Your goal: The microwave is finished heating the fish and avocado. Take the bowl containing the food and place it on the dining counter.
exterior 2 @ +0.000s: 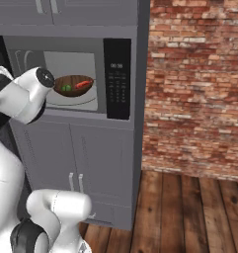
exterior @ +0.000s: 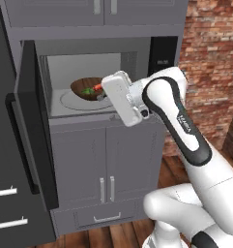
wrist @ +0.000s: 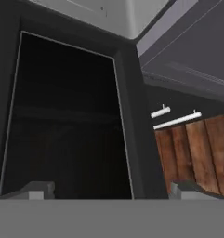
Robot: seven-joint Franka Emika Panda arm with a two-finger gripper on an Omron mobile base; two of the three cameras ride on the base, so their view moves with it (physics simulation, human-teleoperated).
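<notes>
Claw (wrist: 111, 188) tips spread wide at bottom of hand view, nothing between them, facing dark glass door panel (wrist: 67, 116) of open microwave, not cavity. In left base view white hand sits centre frame, just at cavity mouth. Wide shallow dark brown wooden bowl (exterior: 86, 88) lies just left of and behind hand, on round turntable inside grey-framed microwave (exterior 2: 73, 81). Red-orange fish strip (exterior 2: 83, 84) and green avocado lump (exterior 2: 67, 88) inside bowl. Judgement: claw must swing round toward bowl rim before grasp.
</notes>
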